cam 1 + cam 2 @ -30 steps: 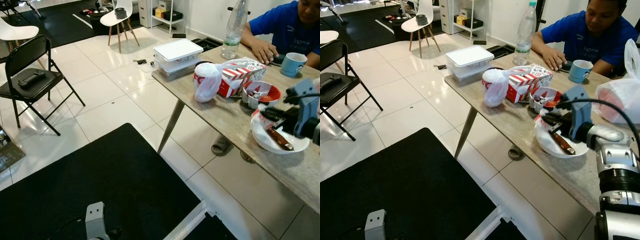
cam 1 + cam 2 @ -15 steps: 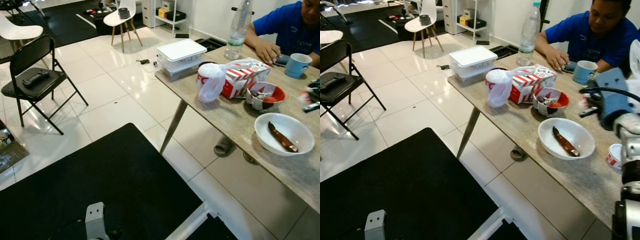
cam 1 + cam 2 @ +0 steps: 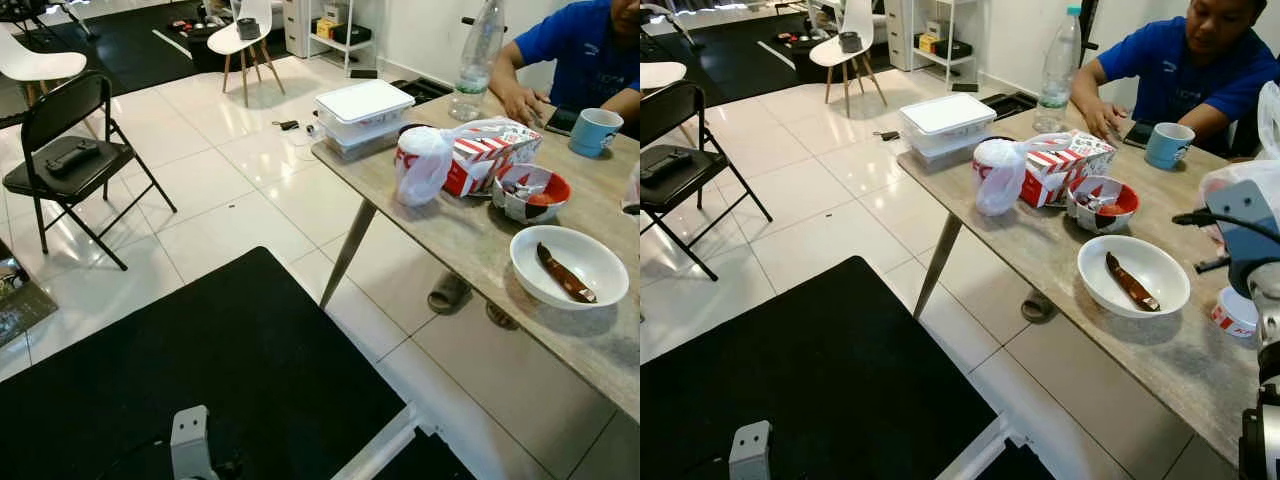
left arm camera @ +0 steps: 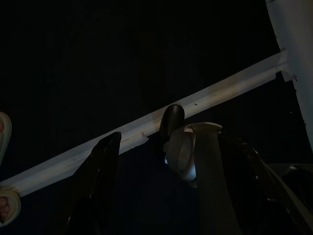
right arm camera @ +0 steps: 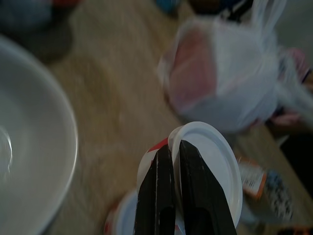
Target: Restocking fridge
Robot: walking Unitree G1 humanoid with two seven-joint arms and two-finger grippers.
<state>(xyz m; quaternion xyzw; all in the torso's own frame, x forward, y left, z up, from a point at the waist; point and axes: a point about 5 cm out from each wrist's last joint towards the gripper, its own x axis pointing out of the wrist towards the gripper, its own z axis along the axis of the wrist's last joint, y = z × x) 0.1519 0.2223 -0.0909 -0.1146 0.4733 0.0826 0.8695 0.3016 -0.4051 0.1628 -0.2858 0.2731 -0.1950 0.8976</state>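
Over the last second the right arm has swung away from the white bowl (image 3: pixel 1134 275) toward the right end of the bench (image 3: pixel 1060 250); the bowl, earlier half-covered by the arm, now lies fully exposed with 1 dark, elongated piece of food in it. The shift of the whole scene between frames is camera motion, not movement of the objects. The right gripper (image 5: pixel 177 161) now hangs over a small round tub with a white lid (image 5: pixel 205 166), its 2 black fingers pressed together with only a slit between them and a second such tub clamped by its rim. Judged from this, the gripper has taken the second tub out of the bowl and is carrying it to beside the first; it is still over the bench.

Materials and shapes:
- Bench: pale wood-grain top, matt, on slanted metal legs.
- Bowl: smooth, glossy, shallow and round.
- Tub: flat white lid, likely plastic, red-and-white printed wall.
- White plastic bag (image 5: pixel 230 78): thin, crinkled, translucent, knotted, with something pinkish inside, just beyond the tub.
- Stacked lidded containers (image 3: pixel 362 115): rectangular, rigid, at the far corner.
- Red-and-white carton (image 3: pixel 485 160): printed card, beside a second tied bag.

The left gripper (image 4: pixel 146 161) hangs idle over a dark mat, fingers apart. A person in a blue shirt (image 3: pixel 1185 70) sits at the far side.
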